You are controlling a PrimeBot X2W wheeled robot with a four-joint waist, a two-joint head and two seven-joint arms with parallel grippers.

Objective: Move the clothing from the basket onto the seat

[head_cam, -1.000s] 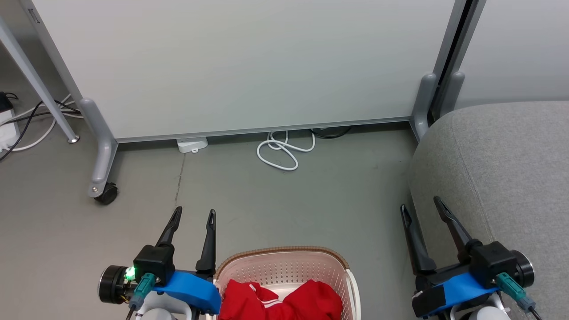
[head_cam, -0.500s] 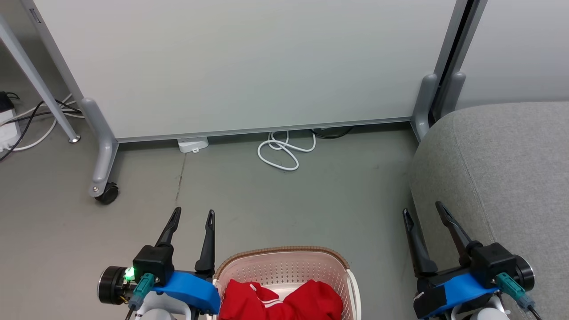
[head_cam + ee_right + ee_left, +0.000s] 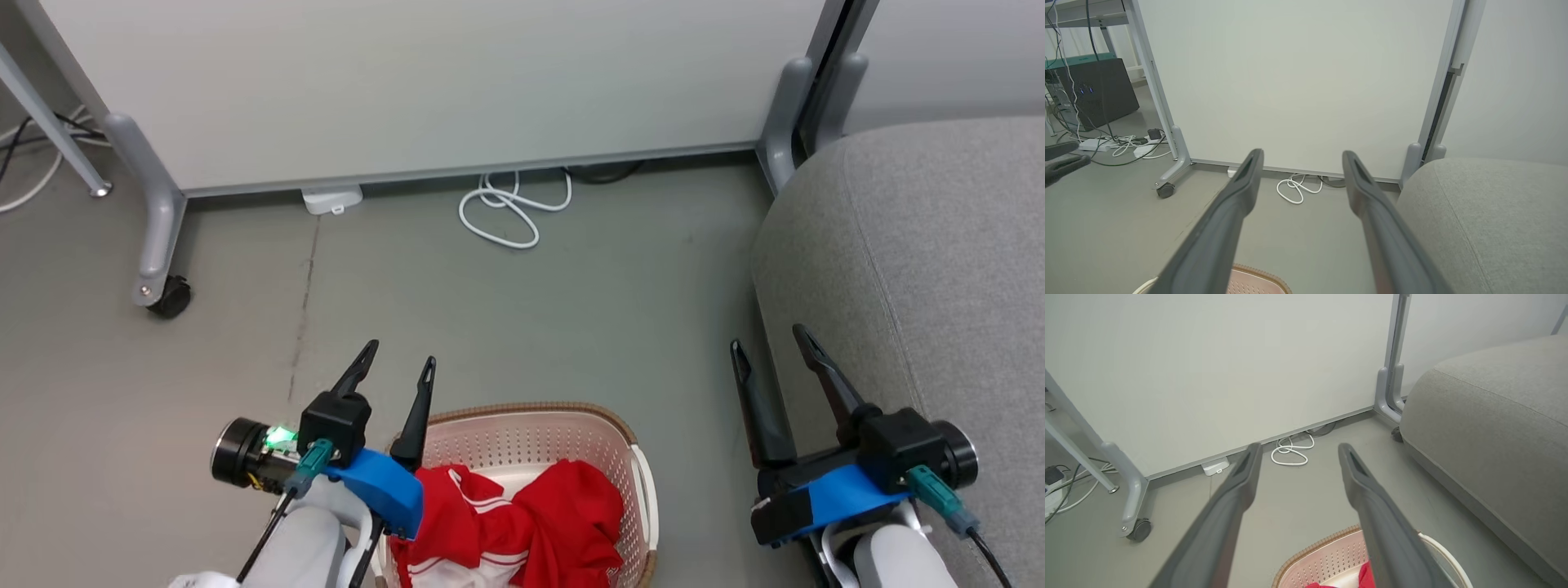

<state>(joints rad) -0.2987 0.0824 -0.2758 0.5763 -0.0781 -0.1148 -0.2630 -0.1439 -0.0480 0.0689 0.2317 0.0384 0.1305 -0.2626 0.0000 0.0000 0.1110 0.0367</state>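
Soft, even light is filling every view; only faint shadows are falling on the grey floor (image 3: 571,327); the wrist views are bowing lines near their edges; the left gripper's fingers (image 3: 1216,522) are appearing slightly blurred.

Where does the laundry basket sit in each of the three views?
Head view: basket at bottom centre, red clothing inside.
Left wrist view: basket at the bottom edge, right of centre.
Right wrist view: sliver of basket rim at bottom edge, left of centre.
Shared landmark: coiled white cable at the white panel foot.
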